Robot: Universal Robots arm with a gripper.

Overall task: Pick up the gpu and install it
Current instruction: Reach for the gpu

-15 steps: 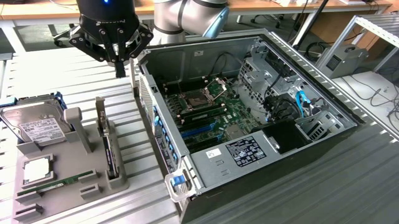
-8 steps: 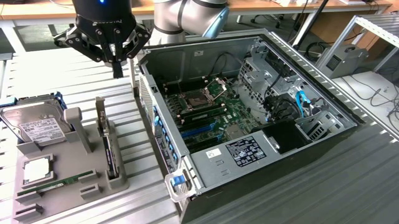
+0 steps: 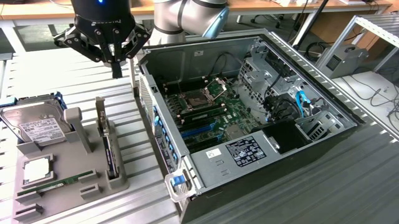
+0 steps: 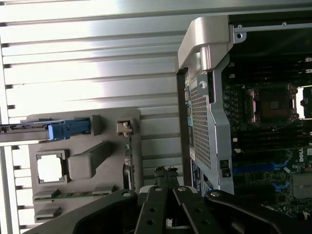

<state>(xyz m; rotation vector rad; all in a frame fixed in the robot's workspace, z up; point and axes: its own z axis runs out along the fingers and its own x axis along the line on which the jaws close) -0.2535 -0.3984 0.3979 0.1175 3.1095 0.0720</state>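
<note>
The gpu [image 3: 107, 142] stands on its long edge in a slot of the grey parts holder [image 3: 74, 172], its silver end bracket [image 3: 100, 111] at the far end. In the wrist view the gpu [image 4: 130, 158] shows as a thin edge along the holder's side. My gripper [image 3: 117, 71] hangs above the slatted table, beyond the gpu's bracket end and beside the open computer case [image 3: 249, 121]. Its fingers are shut with nothing between them. The wrist view has the shut gripper [image 4: 165, 176] over the gap between holder and case.
On the holder lie a silver hard drive [image 3: 37, 126], a square processor [image 3: 37, 169] and a green RAM stick [image 3: 56, 184]. The case lies on its side with the motherboard [image 3: 206, 112] exposed. A blue latch [image 3: 179, 179] sticks out at its near corner.
</note>
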